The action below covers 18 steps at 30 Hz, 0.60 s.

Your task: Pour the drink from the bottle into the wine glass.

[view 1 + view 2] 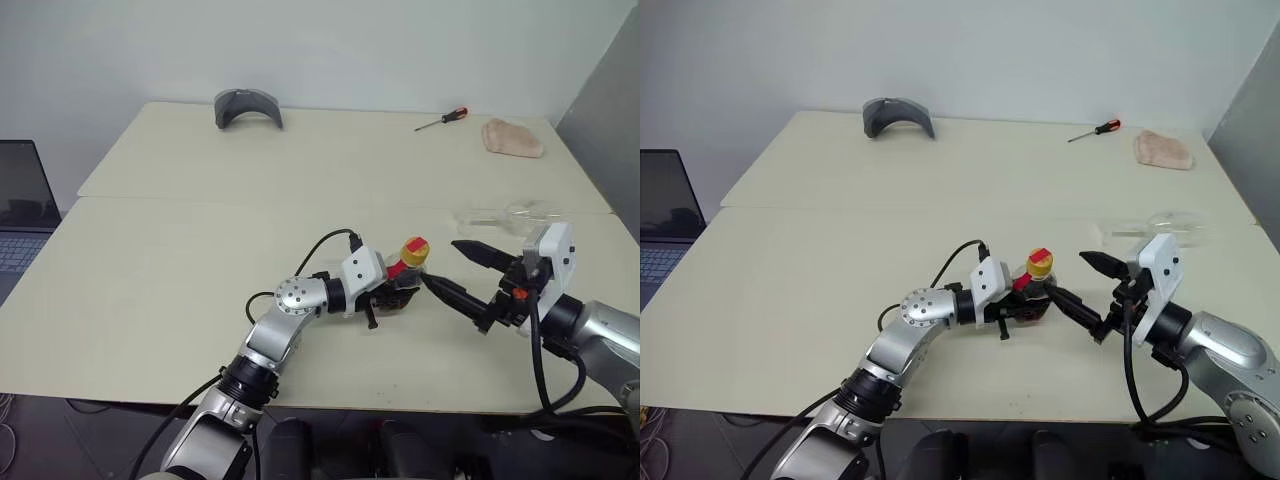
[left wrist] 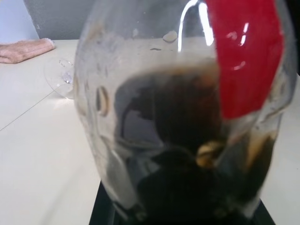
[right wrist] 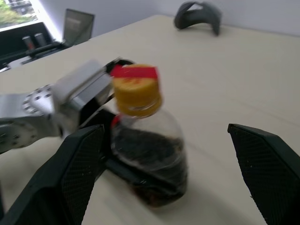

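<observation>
The bottle (image 1: 405, 275) stands upright near the front middle of the pale counter (image 1: 180, 290), yellow cap (image 3: 137, 90) on, a red label strip over the cap and down the neck. The drink (image 3: 150, 154), dark and nearly black, fills the lower part of its clear body. The left gripper (image 1: 392, 292) reaches in from the robot's left, level with the counter, its jaws clamped on the bottle's lower body. The right gripper (image 1: 462, 272) sits just to the robot's right of the bottle, pointing toward it, jaws spread wide apart and touching nothing; in the right wrist view its two black fingers (image 3: 75, 173) frame the bottle on either side.

The wine glass (image 1: 510, 213) lies on its side farther back on the right. Along the far edge rest a grey curved object (image 1: 247, 106), a screwdriver (image 1: 442, 119) and a folded pinkish cloth (image 1: 512, 138). A laptop (image 1: 22, 205) stands off the counter's left
</observation>
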Each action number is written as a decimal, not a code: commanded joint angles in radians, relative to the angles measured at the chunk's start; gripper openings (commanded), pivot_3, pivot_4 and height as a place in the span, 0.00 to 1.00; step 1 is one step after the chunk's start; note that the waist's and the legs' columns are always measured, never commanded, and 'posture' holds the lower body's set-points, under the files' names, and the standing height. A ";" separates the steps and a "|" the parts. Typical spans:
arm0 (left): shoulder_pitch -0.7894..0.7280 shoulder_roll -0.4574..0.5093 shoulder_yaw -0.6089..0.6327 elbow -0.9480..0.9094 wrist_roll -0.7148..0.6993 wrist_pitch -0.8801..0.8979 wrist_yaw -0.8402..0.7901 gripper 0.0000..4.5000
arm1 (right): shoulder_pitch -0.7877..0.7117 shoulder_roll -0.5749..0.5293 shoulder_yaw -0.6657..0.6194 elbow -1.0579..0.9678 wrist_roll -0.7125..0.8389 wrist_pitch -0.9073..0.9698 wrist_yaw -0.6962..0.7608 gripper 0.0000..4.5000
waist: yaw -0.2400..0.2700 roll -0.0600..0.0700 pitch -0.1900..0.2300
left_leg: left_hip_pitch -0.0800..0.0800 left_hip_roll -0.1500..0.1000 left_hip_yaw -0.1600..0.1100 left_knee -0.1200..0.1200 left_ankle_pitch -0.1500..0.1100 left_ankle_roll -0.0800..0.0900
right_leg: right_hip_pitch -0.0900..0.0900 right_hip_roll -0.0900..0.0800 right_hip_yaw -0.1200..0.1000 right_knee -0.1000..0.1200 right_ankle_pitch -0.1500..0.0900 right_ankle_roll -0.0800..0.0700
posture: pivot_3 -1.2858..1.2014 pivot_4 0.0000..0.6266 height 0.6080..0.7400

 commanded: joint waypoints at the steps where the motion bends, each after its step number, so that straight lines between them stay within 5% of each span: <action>1: -0.014 -0.006 0.008 -0.023 -0.012 -0.028 -0.006 0.20 | -0.103 0.021 0.064 -0.048 0.013 -0.004 -0.067 1.00 | -0.003 0.000 0.000 | 0.000 0.000 0.000 0.000 0.000 0.000 | 0.000 0.000 0.000 0.000 -0.001 0.001 | 0.52 0.24 1.00; 8: -0.012 -0.004 0.007 -0.021 -0.009 -0.031 -0.009 0.20 | -0.274 0.121 0.223 0.073 -0.184 -0.053 -0.174 1.00 | 0.001 0.000 0.000 | 0.000 -0.001 0.001 0.000 0.000 0.000 | 0.000 0.000 0.001 0.000 0.000 0.000 | 0.52 0.24 1.00; 18: -0.009 0.007 0.010 -0.022 -0.010 -0.032 -0.010 0.19 | -0.124 0.107 0.073 0.116 -0.197 -0.112 -0.110 1.00 | 0.005 0.000 0.000 | -0.002 -0.001 0.000 0.000 0.000 0.000 | 0.000 -0.001 0.000 -0.005 0.002 -0.002 | 0.52 0.24 1.00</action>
